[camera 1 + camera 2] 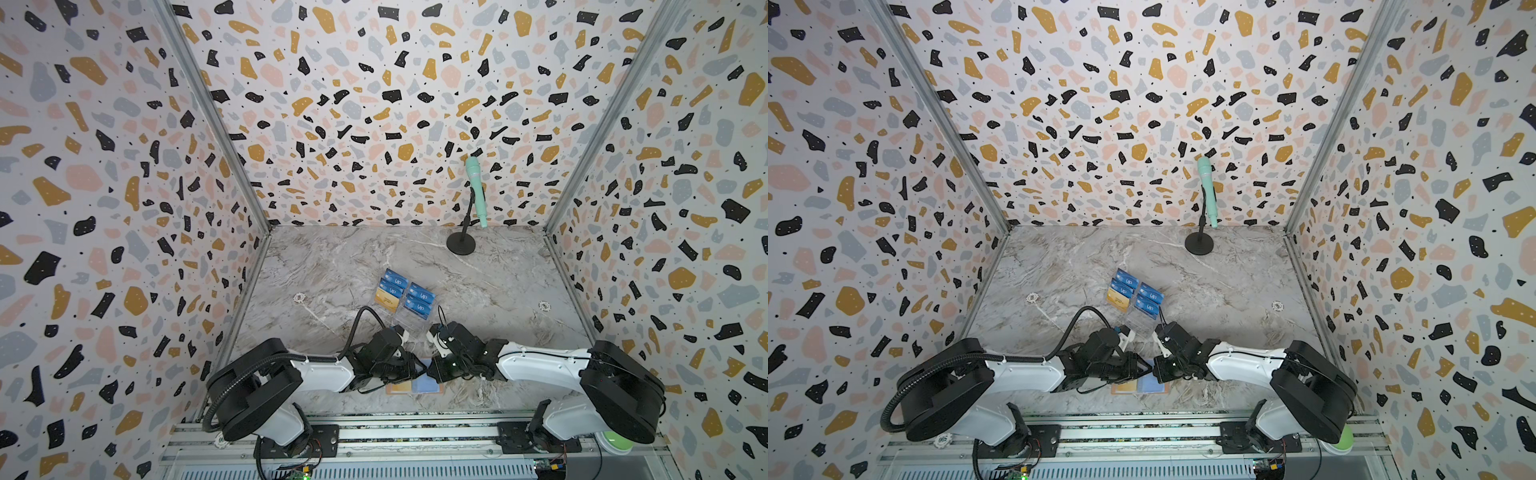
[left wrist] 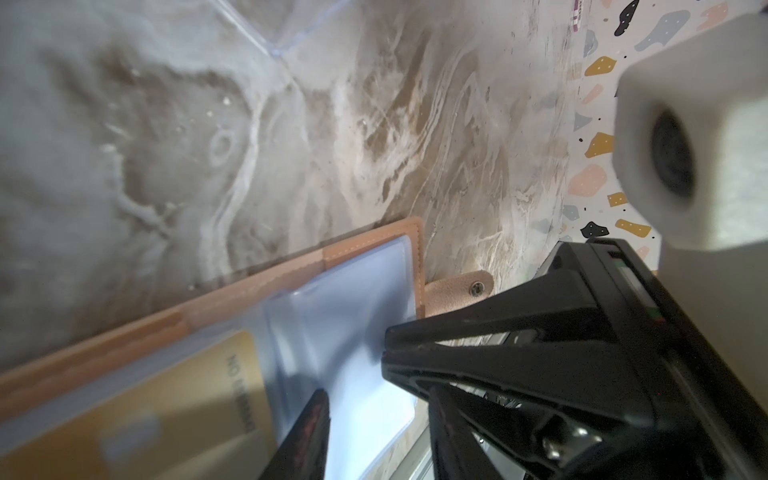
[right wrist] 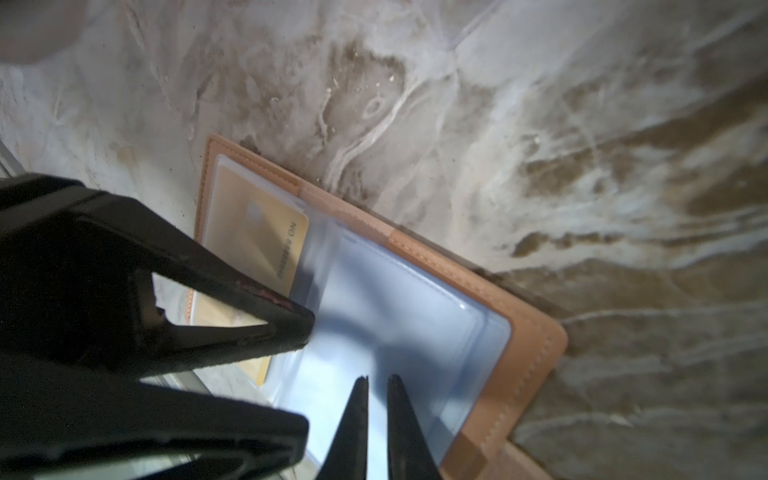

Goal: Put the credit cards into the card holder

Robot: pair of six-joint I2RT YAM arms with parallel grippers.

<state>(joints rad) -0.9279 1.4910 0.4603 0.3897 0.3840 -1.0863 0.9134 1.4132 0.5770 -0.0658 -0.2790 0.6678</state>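
Salmon-pink leather marks the card holder [image 3: 532,345], which lies opened flat on the marble table [image 1: 498,282] at the lower middle of both top views, tucked between the two wrists. Lying open like this, its clear sleeves [image 2: 365,266] face up so that cards can be slid in. A gold card [image 3: 266,232] sits inside the sleeve toward the upper left of the right wrist view. The neighbouring sleeve shows a pale blue rectangle [image 3: 415,316], probably just the layered clear plastic of an empty sleeve, as no lettering shows.

The left gripper [image 3: 307,376] enters from the left of that view with its jaws at a middling spread and nothing between them. One fingertip [image 3: 286,309] rests at the fold between the two sleeves, most likely to pin the booklet down so the plastic neither lifts nor slides.

The right gripper [image 3: 379,378], at the lower middle of the frame, has its jaws drawn to a thin slit over the blue sleeve. Whether they pinch a card's edge, the sleeve's lip or nothing, I cannot tell. So narrow a set suits gripping something thin.

The other credit cards [image 1: 419,301], mostly blue with one gold, stand in the acrylic stand [image 1: 409,323] just above the grippers in both top views, tilted so an edge can be taken. With several unplaced, the job looks early.
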